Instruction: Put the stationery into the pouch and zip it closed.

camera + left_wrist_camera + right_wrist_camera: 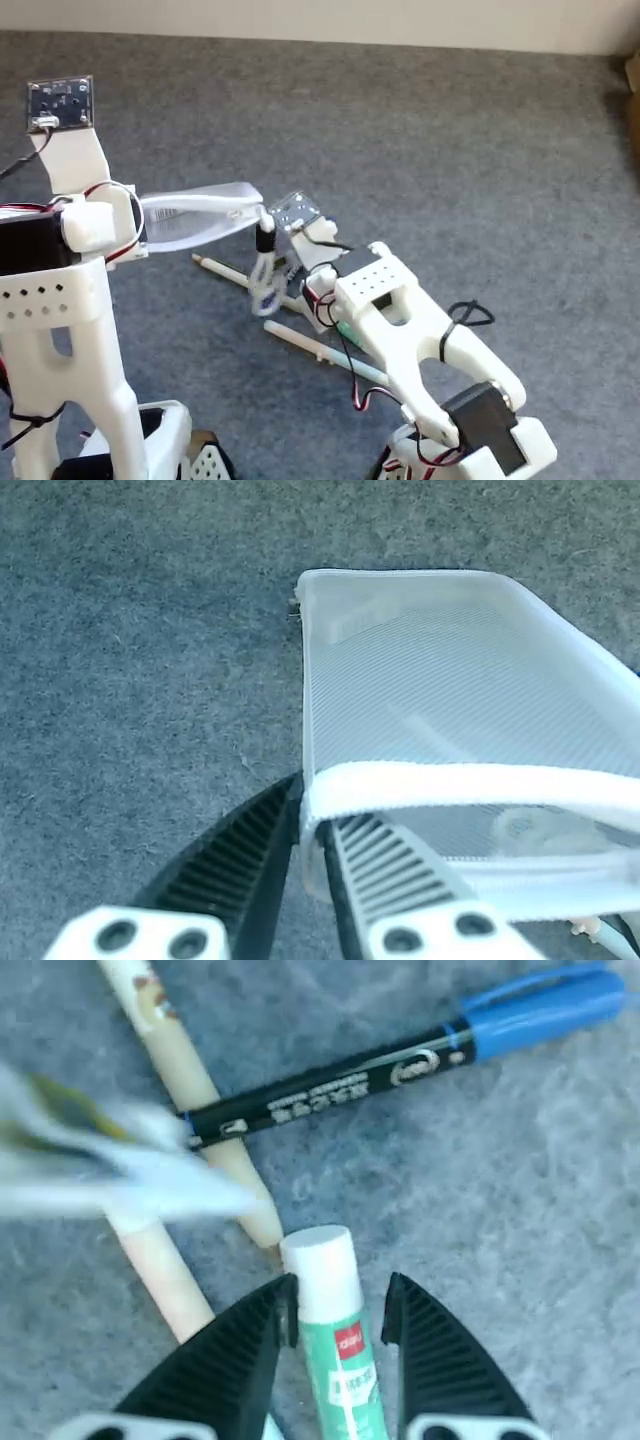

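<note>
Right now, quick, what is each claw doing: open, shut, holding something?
Left gripper: shut on the mesh pouch, at its rim.
Right gripper: open, straddling the green glue stick, a gap on one side.

A short-piled grey carpet (450,150) covers the whole surface, evenly lit. Along its far edge runs a pale cream strip (350,20), perhaps a wall or skirting, with a brown wooden corner (634,95) at one end.

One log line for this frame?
left gripper: shut on pouch | right gripper: open around glue stick | marker: outside pouch
</note>
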Controlling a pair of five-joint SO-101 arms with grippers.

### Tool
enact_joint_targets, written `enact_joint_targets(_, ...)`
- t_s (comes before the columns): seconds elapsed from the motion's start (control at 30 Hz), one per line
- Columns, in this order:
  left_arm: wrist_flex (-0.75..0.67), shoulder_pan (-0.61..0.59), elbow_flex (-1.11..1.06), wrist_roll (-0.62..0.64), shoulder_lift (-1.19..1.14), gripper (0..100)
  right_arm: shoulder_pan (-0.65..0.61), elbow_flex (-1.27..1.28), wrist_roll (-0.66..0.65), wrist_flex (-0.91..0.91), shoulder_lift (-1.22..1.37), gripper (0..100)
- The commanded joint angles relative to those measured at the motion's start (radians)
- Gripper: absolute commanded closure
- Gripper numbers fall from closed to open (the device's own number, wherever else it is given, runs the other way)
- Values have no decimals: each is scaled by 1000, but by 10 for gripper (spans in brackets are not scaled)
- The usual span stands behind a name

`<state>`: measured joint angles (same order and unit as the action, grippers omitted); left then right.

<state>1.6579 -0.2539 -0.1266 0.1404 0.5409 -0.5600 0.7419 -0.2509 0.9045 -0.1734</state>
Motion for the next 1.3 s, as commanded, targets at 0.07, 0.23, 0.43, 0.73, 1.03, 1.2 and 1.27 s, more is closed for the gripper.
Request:
enact_joint_targets(0.07, -5, -59, -2, 9, -12, 994, 8, -56, -37, 12, 4, 861)
enact_joint_targets(0.23, -5, -62, -2, 9, -12, 994, 8, -56, -37, 12, 4, 861)
enact_joint_targets(0.43, -5, -62, -2, 9, -12, 994, 8, -54, -38, 12, 5, 861)
enact_joint_targets(0.73, -5, -62, -2, 9, -12, 994, -27, 10, -121, 22, 5, 861)
enact_joint_targets(1.03, -5, -62, -2, 9, -12, 994, -41, 19, -155, 128, 4, 959)
enact_joint_targets(1.2, -5, -62, -2, 9, -12, 994, -41, 18, -155, 147, -7, 995)
enact_joint_targets(1.27, -5, -62, -2, 9, -12, 994, -44, -7, -155, 188, -7, 995)
